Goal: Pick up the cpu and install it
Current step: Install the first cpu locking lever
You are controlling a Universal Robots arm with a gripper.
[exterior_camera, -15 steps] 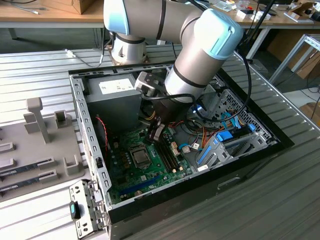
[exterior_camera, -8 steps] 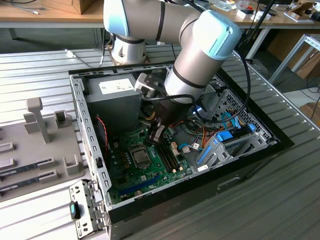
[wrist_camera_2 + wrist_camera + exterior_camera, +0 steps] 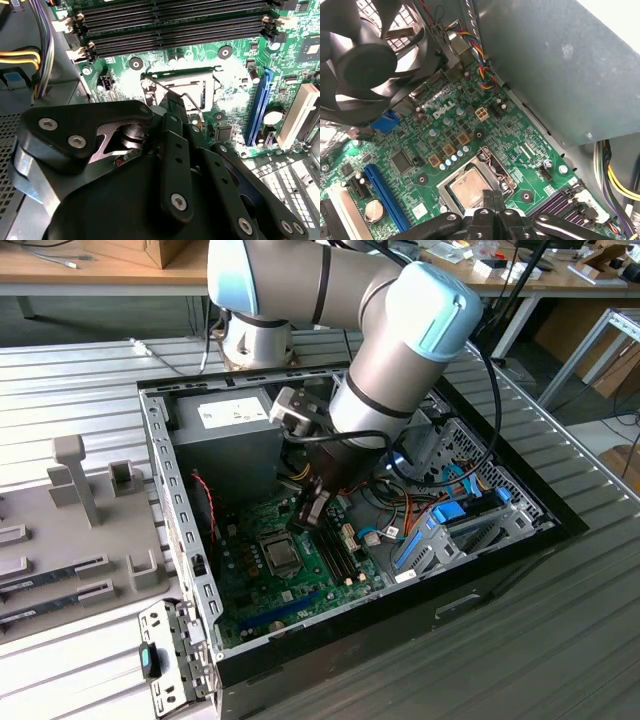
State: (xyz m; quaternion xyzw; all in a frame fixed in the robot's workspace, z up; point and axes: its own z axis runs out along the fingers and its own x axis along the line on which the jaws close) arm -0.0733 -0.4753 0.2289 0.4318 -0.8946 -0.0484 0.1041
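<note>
Gripper (image 3: 490, 196) linkage looms closest in both wrist views, fingers drawn together with nothing between them, tips at the socket's edge. On the motherboard (image 3: 520, 150), exterior view, the socket sits at 7 o'clock from the wrist. Cpu (image 3: 467, 192) lies inside the socket frame (image 3: 492, 162), top uncovered; judged step: seating, which calls for it lying flat.

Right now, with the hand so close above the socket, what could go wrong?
The hand hangs close over the cpu, which appears to lie inside the socket frame. If the chip is not seated flat, pressing could damage it or the socket. In the second wrist view, the thin lever wire stands close to the hand and might snag it. The wire bundle beside the power supply box could catch the arm.
</note>
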